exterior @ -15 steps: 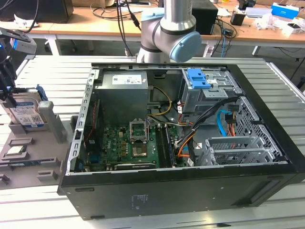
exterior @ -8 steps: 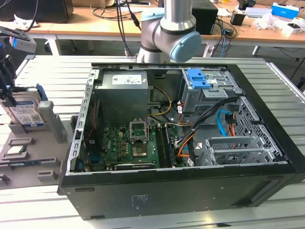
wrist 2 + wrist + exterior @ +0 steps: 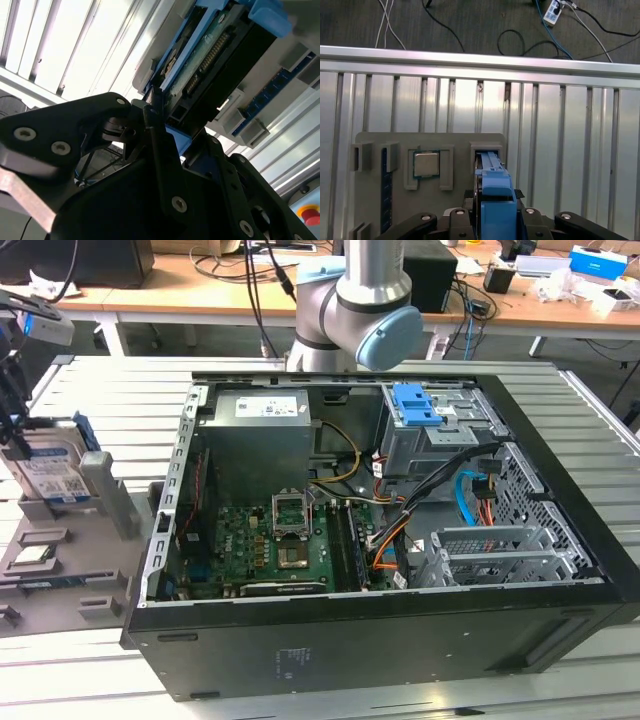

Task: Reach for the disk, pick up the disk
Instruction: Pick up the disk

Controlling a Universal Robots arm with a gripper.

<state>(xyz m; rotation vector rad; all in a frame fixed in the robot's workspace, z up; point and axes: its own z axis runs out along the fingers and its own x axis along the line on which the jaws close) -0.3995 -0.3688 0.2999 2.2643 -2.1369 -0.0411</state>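
In the exterior view the disk [image 3: 55, 472] stands on edge in the grey stand [image 3: 60, 578] at the left of the frame. In the second wrist view the gripper [image 3: 180, 120] straddles its near end at mid-frame, and it is clamped on the disk. My worry is a skewed hold. I judge that the blue rail [image 3: 494, 192] could bind in its slot, so the stand tips or the disk slips free and falls toward the computer case [image 3: 400, 660].

Wooden desks [image 3: 170, 290] behind a slatted metal table [image 3: 100, 380]; cables [image 3: 443, 26] on dark floor [image 3: 470, 20]
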